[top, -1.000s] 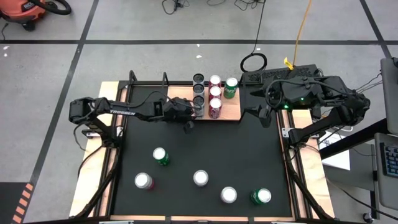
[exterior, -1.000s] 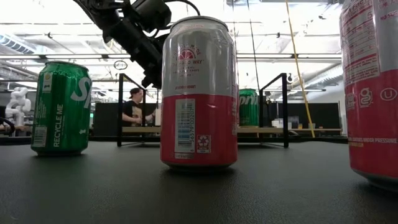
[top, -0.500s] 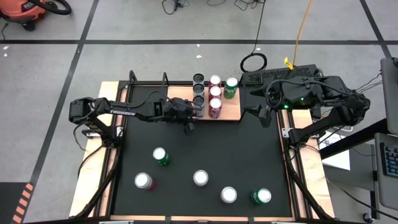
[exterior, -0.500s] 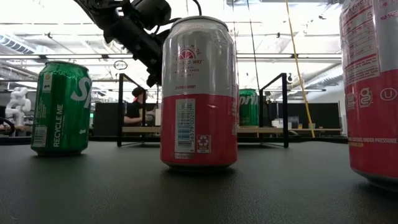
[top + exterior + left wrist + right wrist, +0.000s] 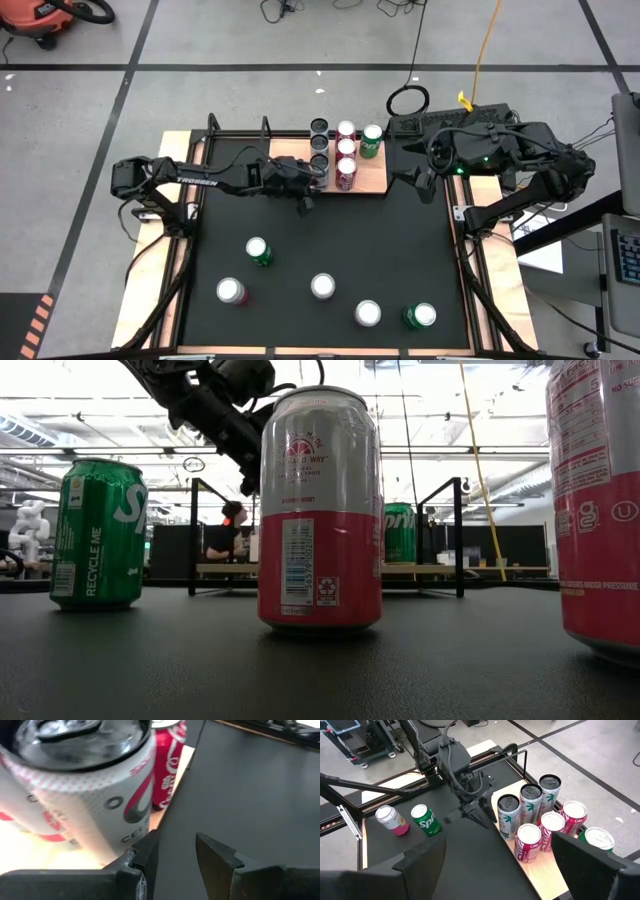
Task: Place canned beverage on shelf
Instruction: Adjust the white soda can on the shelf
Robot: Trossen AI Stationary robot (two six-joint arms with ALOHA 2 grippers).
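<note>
My left hand (image 5: 304, 203) sits just off the shelf (image 5: 372, 178), fingers slightly apart, pinching nothing. Flat wooden shelf holds seven upright cans (image 5: 346, 147): three tall slim silver, three red, one green. Five more cans (image 5: 322, 286) stand on the matte black tabletop (image 5: 380, 250). Right hand (image 5: 422, 186) spread, empty, beside the shelf's other end.

From my low view, a pink-and-silver can (image 5: 320, 510) at frame centre hides most of the shelf (image 5: 480, 569) behind it. A second can (image 5: 597, 500) is cut off by the right edge. In the left wrist view a blurred white can (image 5: 80, 785) runs off the upper left. Person (image 5: 225, 535) beyond the table, half hidden.
</note>
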